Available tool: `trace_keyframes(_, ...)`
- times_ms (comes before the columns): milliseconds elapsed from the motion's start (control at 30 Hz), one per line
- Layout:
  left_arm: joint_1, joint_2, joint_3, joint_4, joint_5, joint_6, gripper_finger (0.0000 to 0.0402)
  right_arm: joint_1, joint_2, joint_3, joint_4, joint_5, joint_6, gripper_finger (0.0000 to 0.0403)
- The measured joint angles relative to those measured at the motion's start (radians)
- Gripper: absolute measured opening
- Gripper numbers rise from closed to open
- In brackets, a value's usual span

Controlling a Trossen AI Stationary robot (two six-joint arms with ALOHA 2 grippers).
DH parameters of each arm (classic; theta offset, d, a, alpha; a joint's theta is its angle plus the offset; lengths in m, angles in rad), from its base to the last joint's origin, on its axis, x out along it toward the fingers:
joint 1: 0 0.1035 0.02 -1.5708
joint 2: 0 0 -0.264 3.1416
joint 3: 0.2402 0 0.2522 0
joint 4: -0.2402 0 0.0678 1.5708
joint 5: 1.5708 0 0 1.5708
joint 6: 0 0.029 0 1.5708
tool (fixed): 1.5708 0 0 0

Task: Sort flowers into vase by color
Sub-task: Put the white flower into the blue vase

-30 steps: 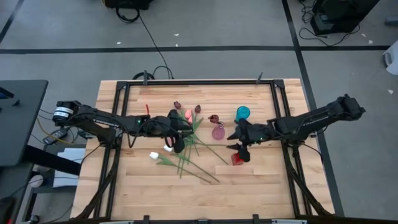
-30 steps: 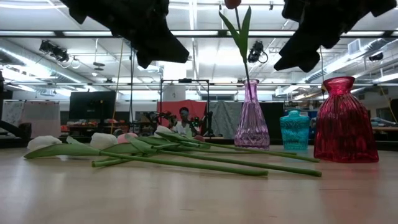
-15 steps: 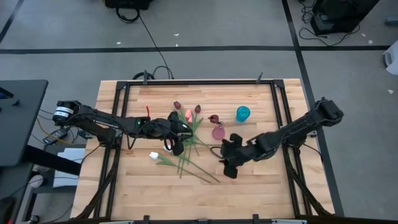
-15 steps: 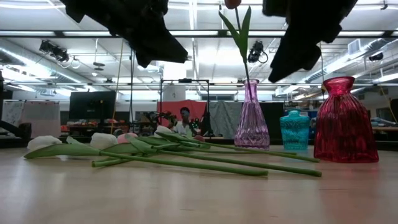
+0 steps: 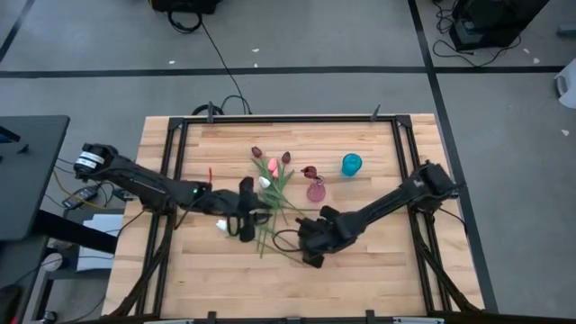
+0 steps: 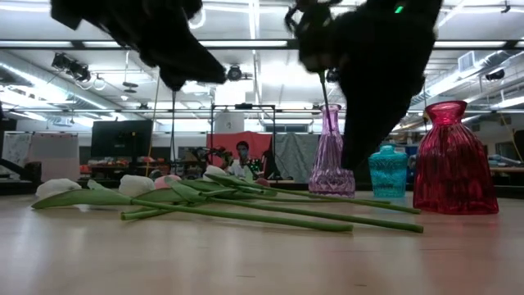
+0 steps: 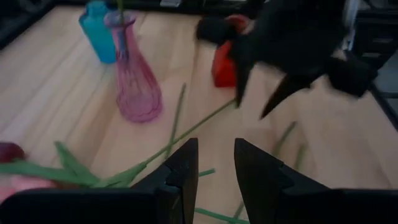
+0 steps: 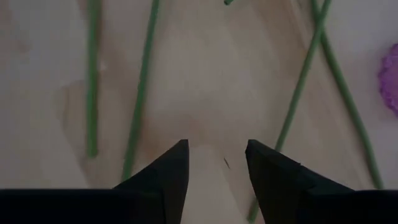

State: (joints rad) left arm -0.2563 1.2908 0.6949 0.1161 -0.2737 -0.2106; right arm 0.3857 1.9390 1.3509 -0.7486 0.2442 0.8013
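Observation:
Several flowers (image 5: pixel 270 211) lie flat in a loose pile mid-table, their white, pink and maroon heads toward the far left and their green stems (image 8: pixel 140 87) running toward the near right. One maroon flower (image 5: pixel 309 171) stands in the purple vase (image 5: pixel 315 191). My right gripper (image 5: pixel 310 250) points steeply down, open, over the stems' free ends; bare wood shows between its fingers (image 8: pixel 214 155). My left gripper (image 5: pixel 245 216) hovers part open above the pile, tilted a little downward, with nothing in it (image 7: pixel 214 165).
A teal vase (image 5: pixel 351 164) stands at the far right of the purple one. A red vase (image 6: pixel 454 160) stands nearer the front, mostly hidden under my right arm in the high view. Bare wood lies along the near edge and the left side.
My right gripper has swung from beside the red vase toward the table's left and near edge, sinking and tipping to point steeply down over the stems. My left gripper has drifted slightly toward the near-left. The flowers have not moved.

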Motion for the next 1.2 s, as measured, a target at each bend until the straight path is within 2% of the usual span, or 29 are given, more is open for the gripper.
trace_keyframes(167,-0.061,-0.060,-0.046,0.033,-0.059,0.025,0.0110,-0.061,0.066,0.026,-0.057,-0.031,0.003,0.0155)
trace_keyframes(400,-0.097,-0.114,-0.080,0.017,-0.028,0.018,0.0110,-0.116,0.073,0.025,-0.101,-0.034,0.070,0.0135)
trace_keyframes(633,-0.120,-0.116,-0.080,0.008,-0.021,0.013,0.0110,-0.133,0.073,-0.007,-0.084,-0.102,0.079,0.0116)
trace_keyframes(733,-0.132,-0.123,-0.079,0.000,-0.018,-0.005,0.0110,-0.137,0.066,-0.038,-0.049,-0.132,0.091,0.0091)
trace_keyframes(867,-0.146,-0.159,-0.046,-0.124,0.031,-0.008,0.0110,-0.140,0.063,-0.062,-0.008,-0.176,0.081,0.0039)
trace_keyframes(967,-0.162,-0.202,-0.025,-0.202,0.038,-0.032,0.0110,-0.140,0.059,-0.064,0.007,-0.176,0.048,0.0011)
trace_keyframes(1067,-0.176,-0.235,-0.023,-0.216,0.038,-0.043,0.0110,-0.141,0.040,-0.068,0.014,-0.164,0.035,0.0014)
trace_keyframes(1200,-0.198,-0.256,-0.021,-0.214,0.037,-0.057,0.0110,-0.126,-0.026,-0.074,0.001,-0.086,0.026,0.0007)
